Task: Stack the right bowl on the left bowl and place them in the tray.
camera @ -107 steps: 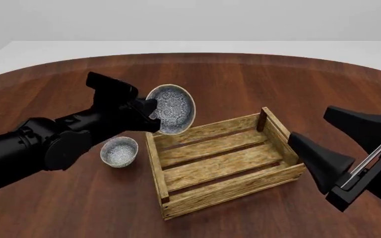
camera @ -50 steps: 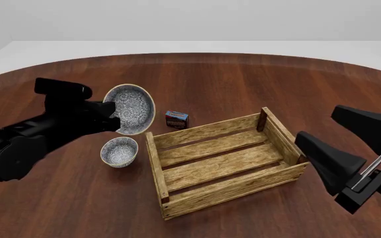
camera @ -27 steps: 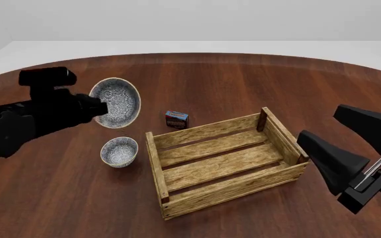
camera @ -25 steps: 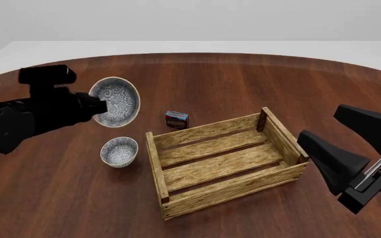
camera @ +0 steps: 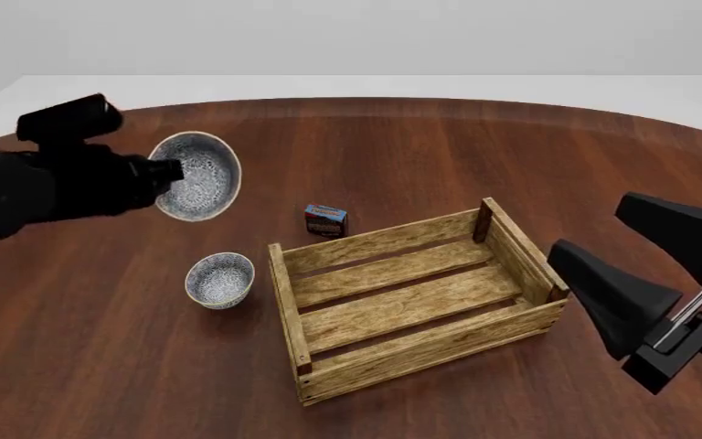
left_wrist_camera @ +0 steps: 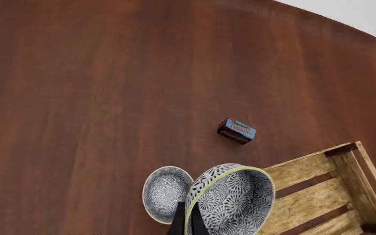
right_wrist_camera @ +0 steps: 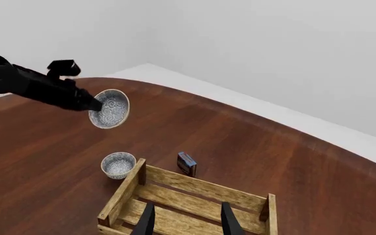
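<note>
The left tool (camera: 171, 171) grips the right bowl (camera: 197, 176) by its rim, tilted on edge, high above the left bowl (camera: 220, 279) on the bench (camera: 449, 155). Level it, centre it below, lower gently. The right tool (camera: 643, 274) hangs wide beside the tray (camera: 412, 302).

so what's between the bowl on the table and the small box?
Nothing: in the front view only bare table separates the resting bowl from the small box. The left gripper's lifted bowl hangs apart, above.
</note>
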Tool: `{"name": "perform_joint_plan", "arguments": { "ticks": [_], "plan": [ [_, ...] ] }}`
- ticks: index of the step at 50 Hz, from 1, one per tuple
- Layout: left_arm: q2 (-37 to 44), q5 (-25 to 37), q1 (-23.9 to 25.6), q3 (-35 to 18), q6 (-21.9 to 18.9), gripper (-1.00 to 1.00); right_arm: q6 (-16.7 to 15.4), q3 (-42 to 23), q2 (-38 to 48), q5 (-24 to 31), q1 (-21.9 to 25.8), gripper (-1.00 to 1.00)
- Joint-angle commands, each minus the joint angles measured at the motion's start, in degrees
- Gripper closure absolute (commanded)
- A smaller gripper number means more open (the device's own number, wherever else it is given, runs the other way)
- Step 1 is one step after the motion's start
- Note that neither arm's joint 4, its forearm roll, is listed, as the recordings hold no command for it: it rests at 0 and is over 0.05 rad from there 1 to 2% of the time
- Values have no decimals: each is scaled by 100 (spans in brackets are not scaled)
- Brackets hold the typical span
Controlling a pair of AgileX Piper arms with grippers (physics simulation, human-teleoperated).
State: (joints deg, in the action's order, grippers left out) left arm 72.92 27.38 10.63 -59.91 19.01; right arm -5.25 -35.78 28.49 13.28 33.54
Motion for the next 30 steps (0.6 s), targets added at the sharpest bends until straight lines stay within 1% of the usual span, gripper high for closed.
{"name": "perform_joint_plan", "arguments": {
  "ticks": [1,3,11,12,18,19,23,24,25,26,27,28,30],
  "plan": [
    [193,268,-145,-236,0,100,-5,16,30,-30,-4,-100],
    [293,334,-402,-377,-261,100,-10,29,51,-49,7,-100],
    [416,316,-473,-348,-257,100,-8,33,72,-60,9,-100],
    [477,355,-583,-414,-438,100,-13,35,71,-60,8,-100],
    [519,283,-491,-287,-309,100,-18,35,64,-54,8,-100],
    [512,224,-402,-183,-197,100,-17,33,62,-51,6,-100],
    [578,147,-397,-109,-225,100,-17,34,62,-50,8,-100],
    [573,73,-370,-22,-38,100,-20,35,62,-51,10,-100],
    [625,70,-398,-44,-195,100,-21,35,61,-50,11,-100],
    [598,7,-334,31,-17,100,-20,35,62,-49,13,-100],
    [586,-46,-303,77,32,100,-24,35,59,-48,6,-100],
    [601,-43,-304,68,-8,100,-22,35,62,-48,10,-100],
    [608,-71,-299,100,36,100,-20,35,64,-49,11,-100]
  ]
}}
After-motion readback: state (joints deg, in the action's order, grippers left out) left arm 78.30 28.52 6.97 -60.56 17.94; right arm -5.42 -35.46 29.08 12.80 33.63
